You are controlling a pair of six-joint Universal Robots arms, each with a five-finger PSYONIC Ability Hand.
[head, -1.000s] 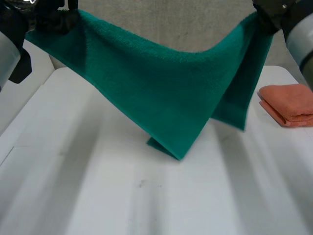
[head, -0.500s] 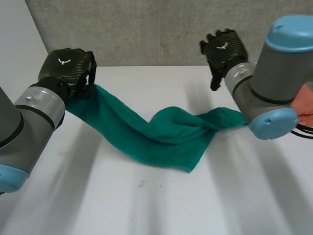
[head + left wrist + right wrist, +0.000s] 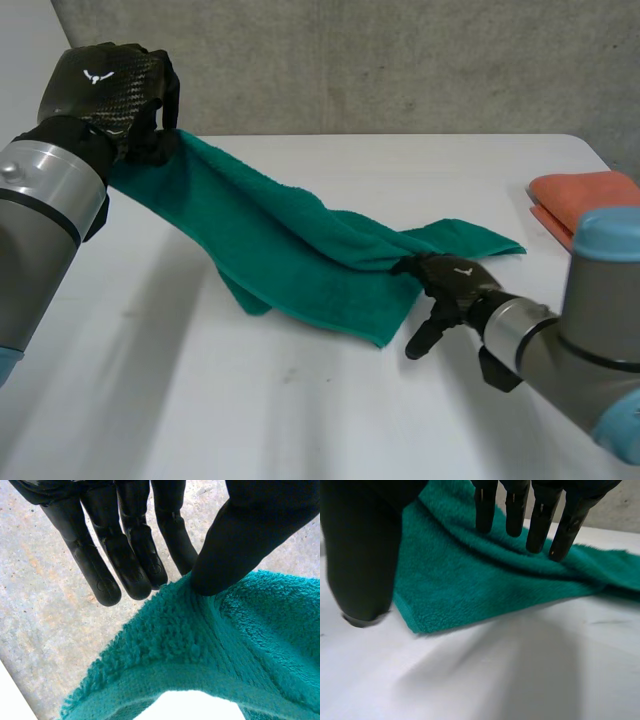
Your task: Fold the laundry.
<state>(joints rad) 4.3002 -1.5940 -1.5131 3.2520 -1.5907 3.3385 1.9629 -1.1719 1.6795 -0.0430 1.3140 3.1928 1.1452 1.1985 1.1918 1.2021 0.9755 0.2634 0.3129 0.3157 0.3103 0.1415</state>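
A green towel (image 3: 300,260) runs from my raised left hand (image 3: 110,85) down onto the white table (image 3: 250,420), where most of it lies rumpled. In the left wrist view my thumb (image 3: 235,540) pinches one end of the towel (image 3: 200,650) against the straight fingers (image 3: 125,545). My right hand (image 3: 455,285) is moving low over the table at the towel's near right edge. In the right wrist view its fingers (image 3: 540,515) are straight and spread over the towel (image 3: 470,580), the thumb (image 3: 365,555) stands apart beside a towel corner, and nothing is gripped.
A folded orange cloth (image 3: 585,200) lies at the table's right edge, beyond my right arm. A grey wall (image 3: 400,60) stands behind the table. Bare tabletop stretches in front of the towel.
My right hand has let go of the towel and come down to its near edge on the table. The towel, earlier held up between both hands, has dropped onto the table at its right end.
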